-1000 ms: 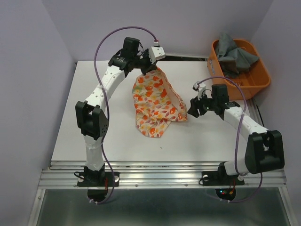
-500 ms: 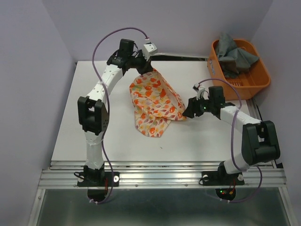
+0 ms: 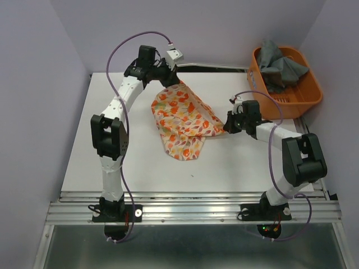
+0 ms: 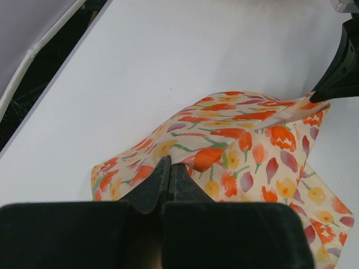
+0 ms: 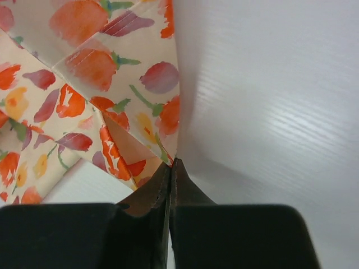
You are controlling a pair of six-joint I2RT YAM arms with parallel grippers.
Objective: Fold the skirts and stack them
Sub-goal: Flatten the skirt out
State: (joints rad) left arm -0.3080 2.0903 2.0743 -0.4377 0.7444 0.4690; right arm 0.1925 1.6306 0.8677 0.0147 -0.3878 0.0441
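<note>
Top external, from the left: bare white surface (image 3: 112,157) along the left side, with the left arm (image 3: 120,106) reaching up and across it toward the far edge. At that arm's end, left fingers (image 3: 168,78) pressed together on the far corner of the printed skirt (image 3: 182,120), holding that corner raised off the surface. From the pinch, cream cloth with orange, red and yellow flowers sloping down toward the near side, spread in loose overlapping layers around the middle of the surface, the near lobe lying flat. At the cloth's right corner, right fingers (image 3: 226,128) low against the surface, closed on the cloth's edge. Further right, beside the surface's far right corner, orange basket (image 3: 305,103) with the dark grey skirt (image 3: 277,64) bunched inside, part of it poking above the rim, well apart from the printed one.

Left wrist: left fingers (image 4: 162,182) shut tight on a fold of the printed skirt (image 4: 252,145), cloth tented up toward them over the surface (image 4: 196,50); at upper right, dark right fingers (image 4: 336,78) touching the skirt's right corner.

Right wrist: at left, printed skirt (image 5: 84,67) in folded layers; in the middle, right fingers (image 5: 162,188) pinching its edge with no gap between them; at right, plain white surface (image 5: 269,112).
</note>
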